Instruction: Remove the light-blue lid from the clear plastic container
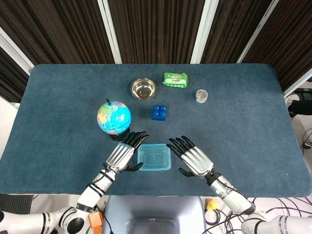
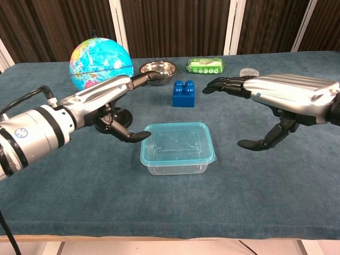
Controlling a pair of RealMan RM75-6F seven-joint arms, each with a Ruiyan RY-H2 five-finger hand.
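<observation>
The clear plastic container [image 1: 154, 157] [image 2: 178, 149] sits near the table's front edge with its light-blue lid [image 2: 177, 141] on top. My left hand [image 1: 124, 152] [image 2: 109, 103] hovers just left of it, fingers spread, the thumb tip close to the lid's left edge; whether it touches I cannot tell. My right hand [image 1: 193, 157] [image 2: 276, 98] hangs to the right of the container, fingers extended and apart, clear of the lid. Neither hand holds anything.
A globe on a black stand [image 1: 114, 118] [image 2: 101, 64] stands behind my left hand. A blue brick [image 1: 159, 112] [image 2: 184, 93], a steel bowl [image 1: 143, 88], a green packet [image 1: 175, 80] and a small clear jar [image 1: 202, 95] lie farther back on the blue cloth.
</observation>
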